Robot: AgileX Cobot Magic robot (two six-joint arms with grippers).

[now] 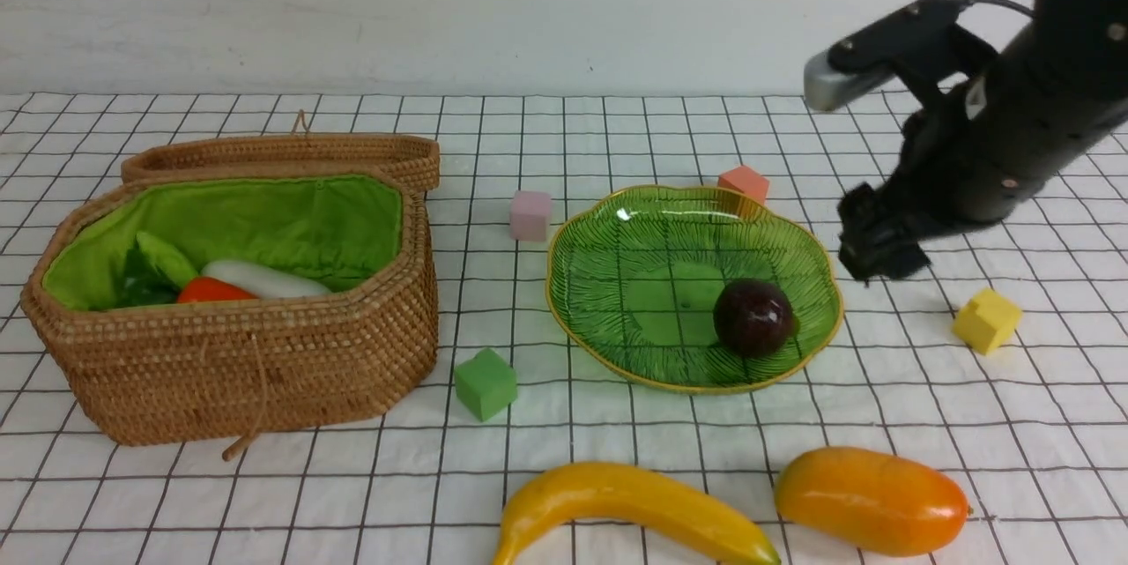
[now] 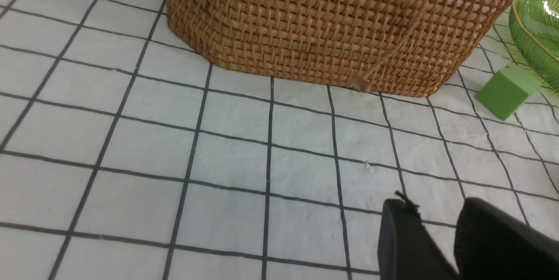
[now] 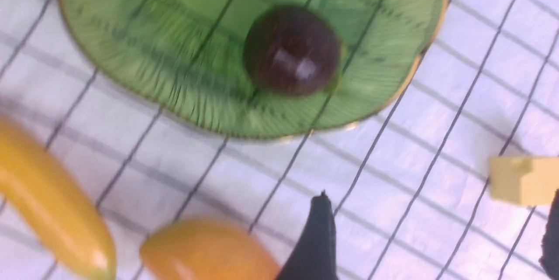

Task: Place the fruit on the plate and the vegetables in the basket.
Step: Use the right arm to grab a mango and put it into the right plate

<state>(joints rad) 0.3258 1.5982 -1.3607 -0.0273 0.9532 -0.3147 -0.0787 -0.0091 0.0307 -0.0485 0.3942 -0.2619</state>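
Hovering beyond the right side of the green glass plate [image 1: 643, 323], your right gripper [image 3: 440, 195] holds nothing, its jaws spread wide. Your left gripper [image 2: 435, 205] appears in its own wrist view with a narrow gap between the fingertips and nothing between them; the basket [image 1: 264, 371] lies ahead of it. On the plate, you see the dark maroon fruit [image 1: 753, 318] toward the right side (the only fruit resting there). The banana [image 1: 634, 499] and the mango [image 1: 872, 501] lie on the grid-patterned cloth [image 1: 352, 490] on your side of the plate, the mango to the right of the banana. At your left stands the basket, lined with green fabric [image 1: 264, 217]; inside it are the white vegetable [image 1: 264, 279], the red-orange piece [image 1: 211, 290], the light green piece [image 1: 166, 259] and the dark leafy piece [image 1: 141, 283]. Between basket and plate, note the green cube [image 1: 486, 384]; the pink cube [image 1: 530, 216] is near the plate's far left edge, and the yellow cube [image 1: 987, 321] lies to the plate's right.
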